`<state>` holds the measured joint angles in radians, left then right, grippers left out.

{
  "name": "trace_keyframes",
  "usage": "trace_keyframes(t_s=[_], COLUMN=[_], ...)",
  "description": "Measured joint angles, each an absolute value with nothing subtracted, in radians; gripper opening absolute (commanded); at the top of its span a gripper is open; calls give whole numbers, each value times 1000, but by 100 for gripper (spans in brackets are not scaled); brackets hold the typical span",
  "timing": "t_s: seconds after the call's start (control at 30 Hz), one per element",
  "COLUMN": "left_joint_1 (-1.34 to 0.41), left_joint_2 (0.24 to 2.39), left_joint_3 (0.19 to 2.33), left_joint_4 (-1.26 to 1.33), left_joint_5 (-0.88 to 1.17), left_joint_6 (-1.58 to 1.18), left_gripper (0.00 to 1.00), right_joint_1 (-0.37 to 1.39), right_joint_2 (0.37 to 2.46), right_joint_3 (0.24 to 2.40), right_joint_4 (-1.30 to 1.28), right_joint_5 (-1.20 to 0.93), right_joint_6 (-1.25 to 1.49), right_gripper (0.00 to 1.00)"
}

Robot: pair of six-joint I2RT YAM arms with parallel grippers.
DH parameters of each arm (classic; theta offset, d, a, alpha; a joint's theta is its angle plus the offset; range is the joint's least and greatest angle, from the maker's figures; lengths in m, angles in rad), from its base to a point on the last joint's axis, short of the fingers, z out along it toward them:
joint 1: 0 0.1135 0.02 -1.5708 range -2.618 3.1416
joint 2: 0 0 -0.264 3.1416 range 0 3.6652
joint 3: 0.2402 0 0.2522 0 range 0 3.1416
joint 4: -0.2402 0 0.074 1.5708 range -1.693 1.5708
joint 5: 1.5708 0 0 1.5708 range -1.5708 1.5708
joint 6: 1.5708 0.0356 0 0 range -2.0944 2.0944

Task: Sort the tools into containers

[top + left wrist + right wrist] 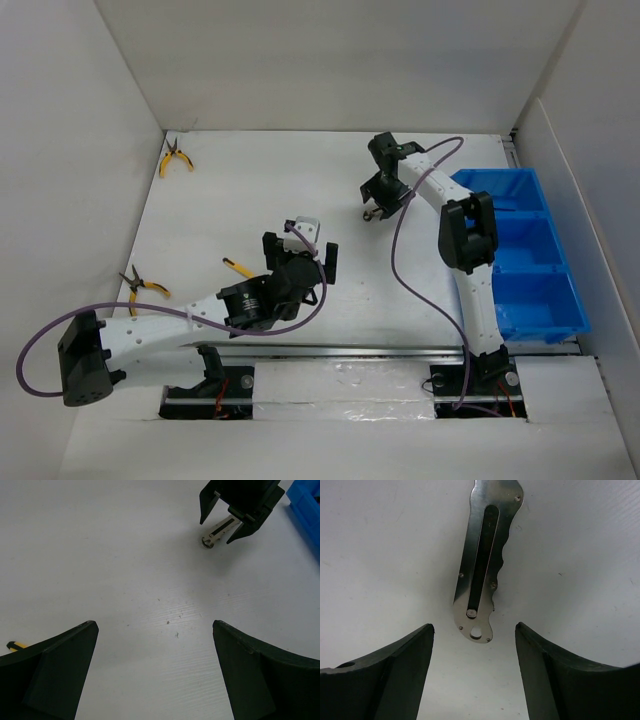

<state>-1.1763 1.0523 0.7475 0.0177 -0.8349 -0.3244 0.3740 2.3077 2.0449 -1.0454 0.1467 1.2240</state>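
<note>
A grey metal utility knife (481, 565) lies flat on the white table; it also shows in the top view (372, 212) and the left wrist view (218, 531). My right gripper (473, 627) is open just over the knife's butt end, one finger on each side, and is not touching it; it also shows from above (385, 198). My left gripper (155, 626) is open and empty over bare table at the middle (300, 250). The blue compartment bin (530, 250) stands at the right. Two yellow-handled pliers (175, 157) (143, 288) lie at the left. A yellow screwdriver (238, 267) lies beside the left arm.
White walls close in the table at the back and both sides. The right arm's purple cable (400, 260) hangs between the arms. The bin's corner shows in the left wrist view (306, 507), and so does the screwdriver's end (15, 645).
</note>
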Motion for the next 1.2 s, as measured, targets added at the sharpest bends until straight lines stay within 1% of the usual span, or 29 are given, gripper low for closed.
trace_keyframes(t_s=[0.47, 0.7, 0.83, 1.0, 1.2], left_joint_1=[-1176, -1176, -1176, -1176, -1176], left_joint_2=[1086, 1090, 1090, 1090, 1090], left_joint_3=[748, 748, 748, 748, 749], left_joint_4=[10, 9, 5, -1, -2], left_joint_5=[-839, -844, -850, -861, -866], left_joint_6=[-324, -326, -328, -332, -335], left_gripper=[99, 99, 99, 99, 99], right_joint_1=[346, 327, 328, 336, 354], right_joint_2=[2317, 2342, 2359, 2384, 2458], right_joint_3=[2000, 2011, 2040, 2089, 2229], right_joint_4=[-975, -961, -981, -1021, -1136], right_joint_5=[149, 126, 130, 149, 194], right_joint_6=[1246, 1246, 1246, 1246, 1251], right_gripper=[70, 67, 64, 63, 62])
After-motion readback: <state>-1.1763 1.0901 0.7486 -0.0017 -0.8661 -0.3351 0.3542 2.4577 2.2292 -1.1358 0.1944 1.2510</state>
